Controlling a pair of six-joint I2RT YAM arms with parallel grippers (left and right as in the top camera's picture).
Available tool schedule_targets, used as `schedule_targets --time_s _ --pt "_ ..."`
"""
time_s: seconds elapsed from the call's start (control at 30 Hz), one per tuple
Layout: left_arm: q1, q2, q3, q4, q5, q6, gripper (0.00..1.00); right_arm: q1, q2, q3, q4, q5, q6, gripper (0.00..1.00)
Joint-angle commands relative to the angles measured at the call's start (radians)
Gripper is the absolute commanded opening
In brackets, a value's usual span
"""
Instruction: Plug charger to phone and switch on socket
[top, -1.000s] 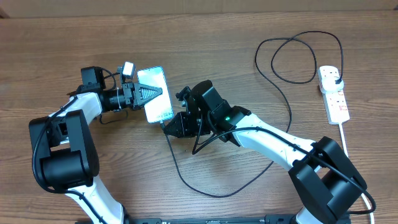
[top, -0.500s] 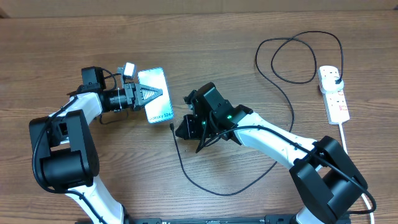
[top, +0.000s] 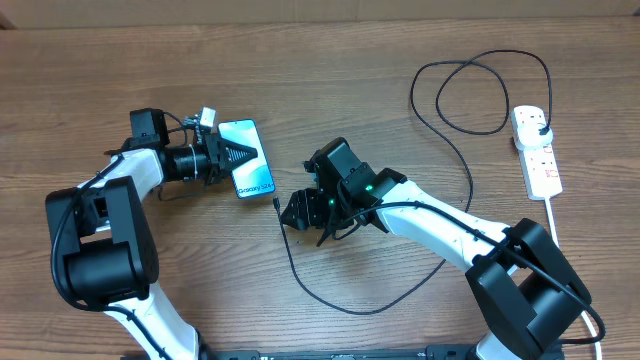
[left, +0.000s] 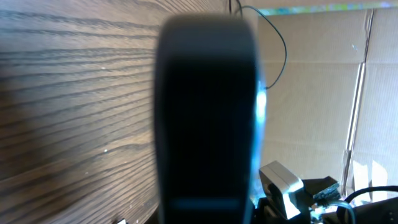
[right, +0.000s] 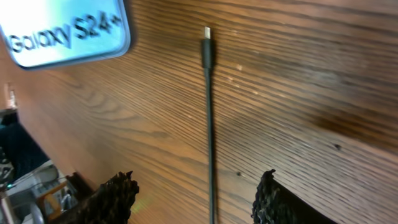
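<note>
Left of centre above the tabletop (top: 380, 60), the phone (top: 250, 165) is held screen up with the left gripper (top: 232, 155) clamped shut on its long edge. Change noted: a second ago the right gripper (top: 298, 212) was closed on the charger (top: 292, 270) at the phone's lower end. It has since backed off and spread its jaws, so the connector tip (top: 277, 203) now lies loose on the wood, just beside the phone's corner but not touching it. The right wrist view confirms this: the cable runs free between the parted fingers (right: 115, 196).

Finding — the connection was not made, and insertion will need another attempt. At the right edge the socket (top: 540, 160) lies well apart from both arms, with the charger's plug (top: 540, 124) apparently seated at its far end. Switching it on looks still outstanding.
</note>
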Motion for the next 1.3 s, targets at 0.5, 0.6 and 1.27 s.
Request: schedule_targets --time_s 0.5,0.6,1.27 --pt "0.075 -0.035 0.007 -0.028 -0.038 -0.026 0.05 -0.001 0.009 0.211 -0.169 0.171 -0.089 0.04" --pt "0.075 -0.035 0.007 -0.028 -0.046 -0.026 0.05 0.004 0.009 0.215 -0.172 0.197 -0.09 0.4" --pt "0.076 -0.035 0.007 -0.028 -0.071 -0.029 0.05 0.224 0.208 0.214 -0.177 0.472 -0.116 0.6"
